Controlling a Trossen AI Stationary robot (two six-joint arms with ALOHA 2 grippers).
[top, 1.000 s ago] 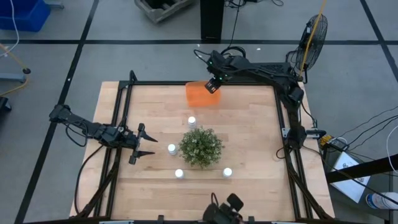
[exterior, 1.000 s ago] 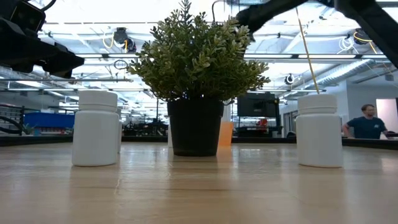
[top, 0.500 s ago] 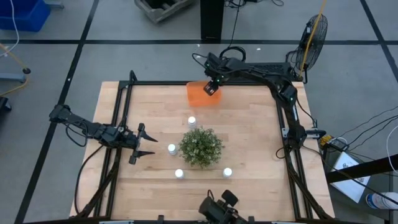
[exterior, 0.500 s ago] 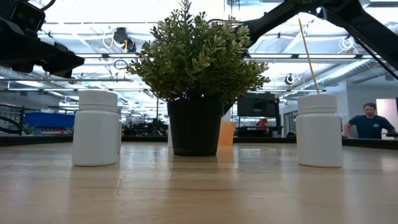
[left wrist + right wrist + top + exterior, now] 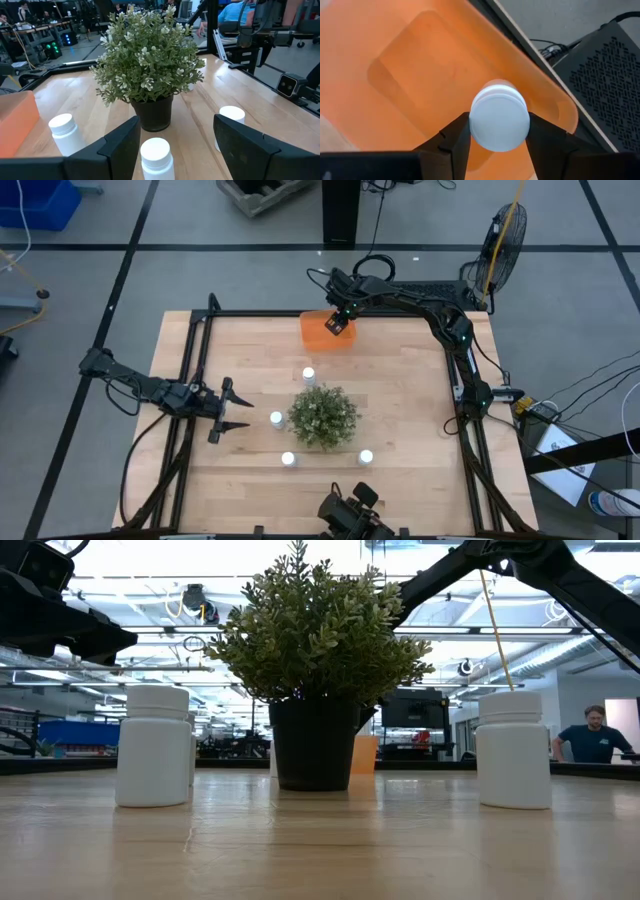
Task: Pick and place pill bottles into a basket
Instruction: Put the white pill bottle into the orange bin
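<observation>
My right gripper (image 5: 337, 324) is over the orange basket (image 5: 318, 332) at the table's far edge, shut on a white pill bottle (image 5: 500, 118). The basket's floor (image 5: 420, 70) shows below the bottle. My left gripper (image 5: 236, 410) is open and empty at the table's left, level with the plant (image 5: 323, 417). Several more bottles stand on their bases round the plant: one on its far side (image 5: 309, 375), one on its left (image 5: 276, 419), two on its near side (image 5: 288, 459) (image 5: 366, 457). The left wrist view shows three of them (image 5: 65, 132) (image 5: 156, 154) (image 5: 231, 119). My right gripper pinches the bottle between its two fingers (image 5: 454, 141), one on each side of its capped top (image 5: 476, 125). The fingers come from above, pointing down. The bottle stands upright, cap up, lifted clear above the inside of the basket.
The potted plant (image 5: 315, 650) stands mid-table among the bottles. A black frame (image 5: 455, 370) runs along the table's edges. People (image 5: 592, 738) show in the room beyond the table.
My right gripper has moved down a little with the bottle, over the basket. It stays shut on the bottle.
</observation>
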